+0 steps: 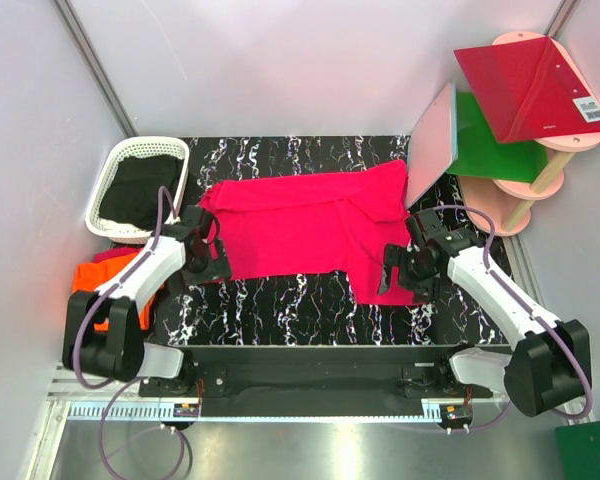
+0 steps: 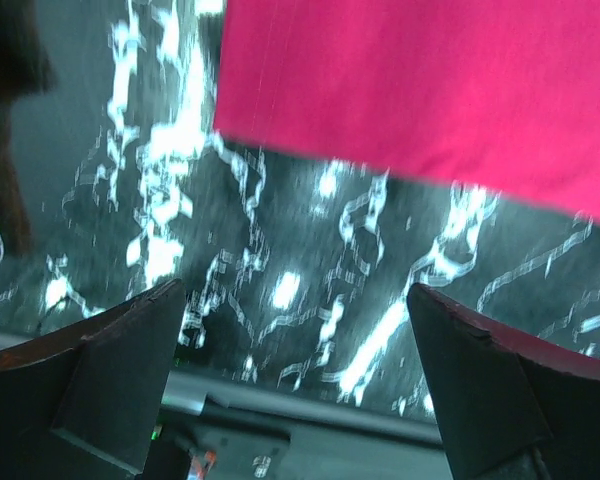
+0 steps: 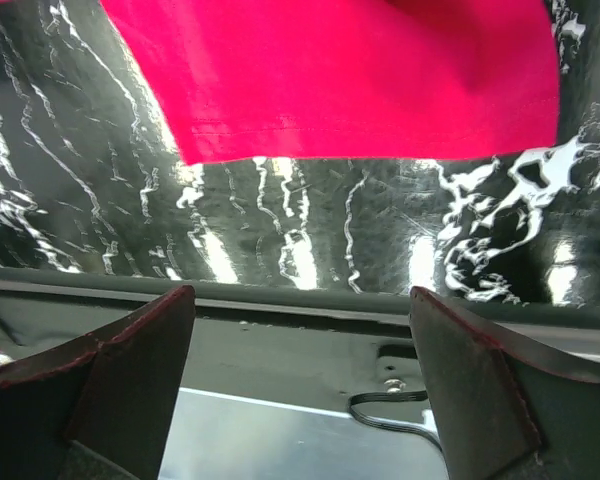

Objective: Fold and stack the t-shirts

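Folding of the pink t-shirt (image 1: 300, 225) is judged to be under way: it is spread flat across the middle of the table (image 1: 300, 310). The left hand (image 1: 206, 258) and right hand (image 1: 400, 270) are seen at its near corners, fingers spread and nothing held. A pinch on the near hem is called for next. The orange t-shirt (image 1: 92, 275), left of the table, is largely hidden by the left arm.
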Robot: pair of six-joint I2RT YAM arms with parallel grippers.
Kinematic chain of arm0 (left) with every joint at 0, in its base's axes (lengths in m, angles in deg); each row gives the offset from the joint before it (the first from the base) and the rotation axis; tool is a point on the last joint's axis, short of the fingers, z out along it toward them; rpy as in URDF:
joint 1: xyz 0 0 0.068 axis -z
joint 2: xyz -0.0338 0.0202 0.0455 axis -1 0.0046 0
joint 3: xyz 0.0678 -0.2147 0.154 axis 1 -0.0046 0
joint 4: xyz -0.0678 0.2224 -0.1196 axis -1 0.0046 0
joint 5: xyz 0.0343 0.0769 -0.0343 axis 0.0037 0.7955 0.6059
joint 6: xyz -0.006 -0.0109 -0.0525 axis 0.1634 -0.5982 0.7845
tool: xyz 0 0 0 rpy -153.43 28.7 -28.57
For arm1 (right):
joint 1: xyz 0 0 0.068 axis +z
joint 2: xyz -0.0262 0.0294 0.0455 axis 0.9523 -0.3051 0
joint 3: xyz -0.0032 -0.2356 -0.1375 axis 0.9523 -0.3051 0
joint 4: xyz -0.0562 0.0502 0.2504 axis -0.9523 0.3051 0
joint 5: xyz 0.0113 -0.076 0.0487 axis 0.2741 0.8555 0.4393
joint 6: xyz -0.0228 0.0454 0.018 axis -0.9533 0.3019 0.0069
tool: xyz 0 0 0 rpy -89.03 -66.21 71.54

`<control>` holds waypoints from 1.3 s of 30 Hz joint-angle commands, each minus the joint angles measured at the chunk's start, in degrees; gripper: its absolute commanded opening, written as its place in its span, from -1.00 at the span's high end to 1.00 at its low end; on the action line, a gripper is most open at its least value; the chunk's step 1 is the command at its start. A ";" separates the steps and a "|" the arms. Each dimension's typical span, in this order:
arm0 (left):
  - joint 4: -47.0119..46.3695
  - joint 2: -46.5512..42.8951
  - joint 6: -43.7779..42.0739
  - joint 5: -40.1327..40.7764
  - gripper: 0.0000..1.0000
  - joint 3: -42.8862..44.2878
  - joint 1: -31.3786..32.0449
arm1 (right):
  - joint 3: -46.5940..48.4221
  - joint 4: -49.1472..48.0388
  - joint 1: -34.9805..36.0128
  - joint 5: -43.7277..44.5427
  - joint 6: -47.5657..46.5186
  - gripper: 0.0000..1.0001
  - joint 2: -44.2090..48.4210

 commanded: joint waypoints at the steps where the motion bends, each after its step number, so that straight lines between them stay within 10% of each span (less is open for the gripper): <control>1: -6.75 5.50 2.28 3.45 -0.98 1.00 -0.17 | 2.29 0.65 0.64 0.37 6.80 -0.87 1.54; 19: -12.11 17.55 2.02 7.85 -0.83 4.25 -3.07 | 6.06 -2.42 12.23 7.83 7.24 -0.89 -14.72; 23: -12.38 19.92 1.93 7.67 -0.58 5.56 -3.33 | 8.61 -2.78 16.37 10.64 7.86 -0.89 -22.43; 25: -12.55 20.89 1.85 7.41 0.10 6.35 -3.33 | 10.09 -2.69 18.30 11.70 7.69 -0.88 -25.35; 28: -11.85 23.09 1.93 7.15 1.00 7.67 -3.33 | 11.85 -2.51 19.28 12.14 7.16 -0.39 -30.71; 33: -10.88 22.57 1.58 7.32 1.00 7.85 -3.33 | 13.62 -1.55 19.98 14.42 7.77 0.77 -36.17; 39: -9.30 18.18 0.61 7.85 1.00 6.80 -3.51 | 15.73 1.26 20.77 18.99 7.95 1.00 -34.42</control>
